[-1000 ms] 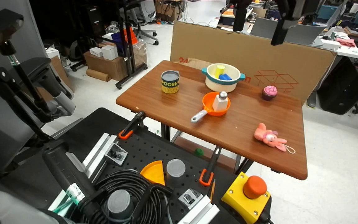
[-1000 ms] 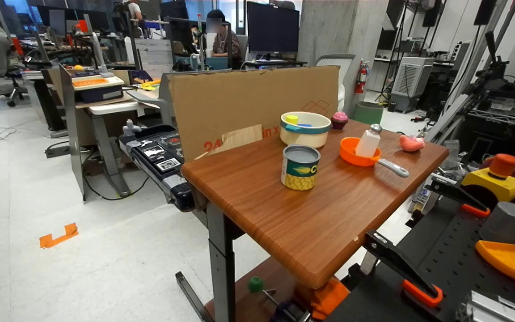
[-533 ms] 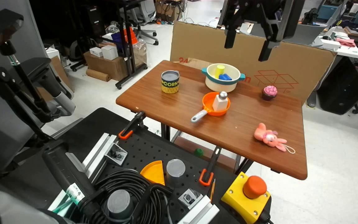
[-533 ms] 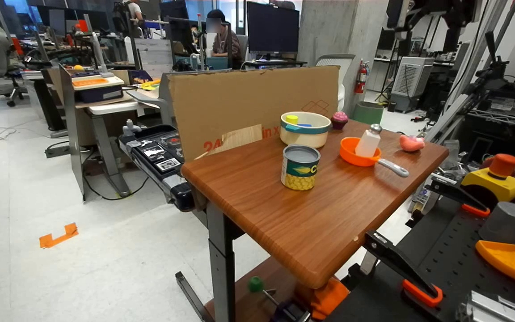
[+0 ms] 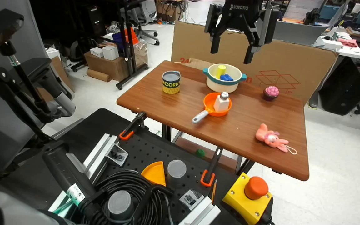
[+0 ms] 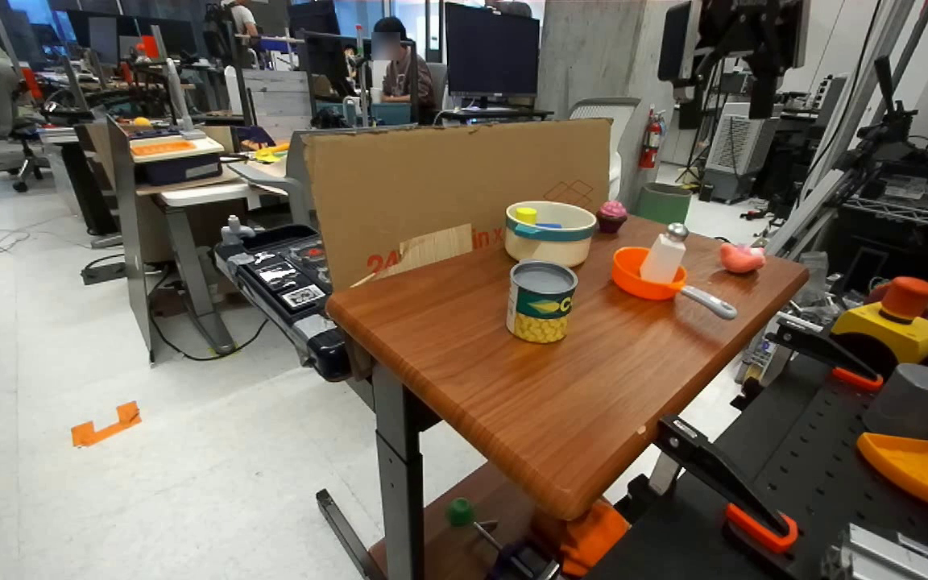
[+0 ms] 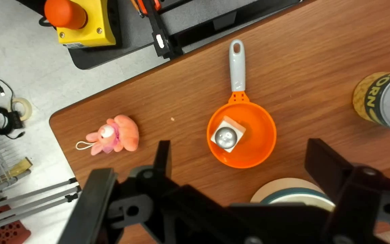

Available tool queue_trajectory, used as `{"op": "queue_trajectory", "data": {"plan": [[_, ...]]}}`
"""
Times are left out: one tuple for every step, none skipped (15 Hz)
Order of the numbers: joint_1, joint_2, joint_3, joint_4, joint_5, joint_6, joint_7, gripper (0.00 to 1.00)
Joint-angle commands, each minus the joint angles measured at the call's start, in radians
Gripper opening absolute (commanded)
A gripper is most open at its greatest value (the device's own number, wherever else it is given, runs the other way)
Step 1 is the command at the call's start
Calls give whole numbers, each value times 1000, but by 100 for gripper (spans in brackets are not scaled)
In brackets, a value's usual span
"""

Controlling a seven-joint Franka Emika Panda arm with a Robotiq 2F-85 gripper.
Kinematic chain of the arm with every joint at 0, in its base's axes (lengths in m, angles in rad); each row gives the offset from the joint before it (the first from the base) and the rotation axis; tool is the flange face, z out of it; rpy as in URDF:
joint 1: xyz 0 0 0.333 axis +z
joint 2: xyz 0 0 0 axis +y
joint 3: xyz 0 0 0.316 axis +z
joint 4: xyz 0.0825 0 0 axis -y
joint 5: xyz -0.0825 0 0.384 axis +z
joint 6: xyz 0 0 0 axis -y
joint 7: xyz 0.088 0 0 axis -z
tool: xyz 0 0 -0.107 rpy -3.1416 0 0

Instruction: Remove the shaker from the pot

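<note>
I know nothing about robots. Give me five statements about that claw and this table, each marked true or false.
1. The shaker is inside the orange pot. True.
2. The gripper is clamped on the shaker. False: the gripper is open and holds nothing.
3. The corn can lies on its side. False: the corn can stands upright.
4. The cream bowl holds a yellow object and a blue object. True.
5. The cupcake has a green top. False: the top is pink.
</note>
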Motion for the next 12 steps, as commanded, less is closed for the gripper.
{"op": "queue_trajectory", "data": {"plan": [[19,28,-17,28,19,7,-115,100],[19,31,-19,29,32,7,-153,100],[17,33,-22,30,51,9,-195,100],[15,34,-24,31,62,6,-228,100],[13,35,-28,33,75,4,-258,100],[11,34,-32,34,83,3,-281,100],[7,32,-38,35,92,3,-303,100],[5,31,-44,37,103,2,-322,100],[2,30,-51,39,113,1,-338,100],[-1,28,-58,40,123,1,-353,100],[-3,29,-63,42,130,0,-365,100],[-3,32,-67,45,134,-1,-371,100]]}}
